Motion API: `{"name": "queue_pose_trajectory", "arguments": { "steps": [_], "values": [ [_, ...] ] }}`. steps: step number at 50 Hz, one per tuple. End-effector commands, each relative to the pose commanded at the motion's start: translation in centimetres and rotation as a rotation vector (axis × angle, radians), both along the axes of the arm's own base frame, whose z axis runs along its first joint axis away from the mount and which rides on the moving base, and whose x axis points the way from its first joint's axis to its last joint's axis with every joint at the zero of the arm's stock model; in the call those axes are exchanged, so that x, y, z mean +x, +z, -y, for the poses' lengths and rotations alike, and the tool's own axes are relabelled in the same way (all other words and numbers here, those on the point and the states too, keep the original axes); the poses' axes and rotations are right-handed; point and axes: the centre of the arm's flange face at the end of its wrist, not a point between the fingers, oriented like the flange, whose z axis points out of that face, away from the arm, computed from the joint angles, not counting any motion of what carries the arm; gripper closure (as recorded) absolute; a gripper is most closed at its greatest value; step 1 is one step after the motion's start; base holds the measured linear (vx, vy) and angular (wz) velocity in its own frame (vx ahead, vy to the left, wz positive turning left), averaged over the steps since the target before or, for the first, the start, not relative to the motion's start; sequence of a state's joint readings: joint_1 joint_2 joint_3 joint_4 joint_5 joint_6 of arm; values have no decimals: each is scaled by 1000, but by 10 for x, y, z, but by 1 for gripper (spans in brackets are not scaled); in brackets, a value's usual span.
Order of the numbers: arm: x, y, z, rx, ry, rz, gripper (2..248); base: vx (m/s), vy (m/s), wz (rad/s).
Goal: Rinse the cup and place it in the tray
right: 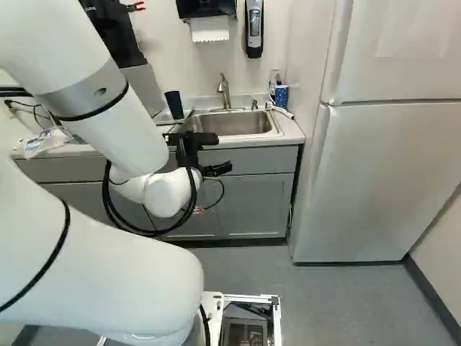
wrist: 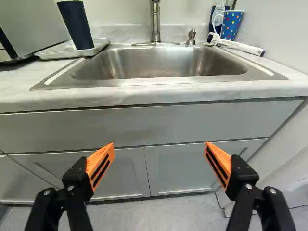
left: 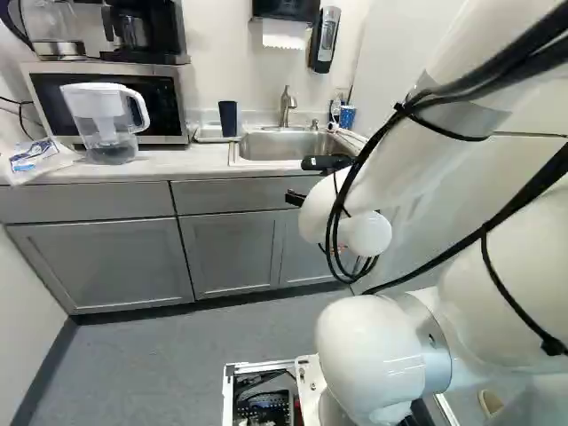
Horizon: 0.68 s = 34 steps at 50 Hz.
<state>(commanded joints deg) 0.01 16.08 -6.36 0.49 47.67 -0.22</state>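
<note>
My pincer is released, its two orange pads wide apart with nothing gripped between them. In the left base view my own arm covers part of it. Ahead is the steel sink; in the wrist view its near rim hides the bottom of the basin. Beside the sink, a shallow whitish tray holds a plain dark blue cup, taller than wide; I can't see inside it. At the sink's other far corner stands a blue cup with coloured dots, its inside hidden too, next to a clear bottle that partly covers something dark. I can't tell which cup is the one to rinse. Further along the counter, a clear pitcher with a white handle stands before the microwave; how full it is, I can't make out.
</note>
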Motion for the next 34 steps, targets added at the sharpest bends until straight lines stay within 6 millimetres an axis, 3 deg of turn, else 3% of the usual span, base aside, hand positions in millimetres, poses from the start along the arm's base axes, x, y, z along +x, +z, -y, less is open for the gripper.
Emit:
{"name": "queue_pose_trajectory", "arguments": {
  "steps": [34],
  "values": [
    [-8,-6,-1,0,6,15,3,0,0,0]
  ]
}}
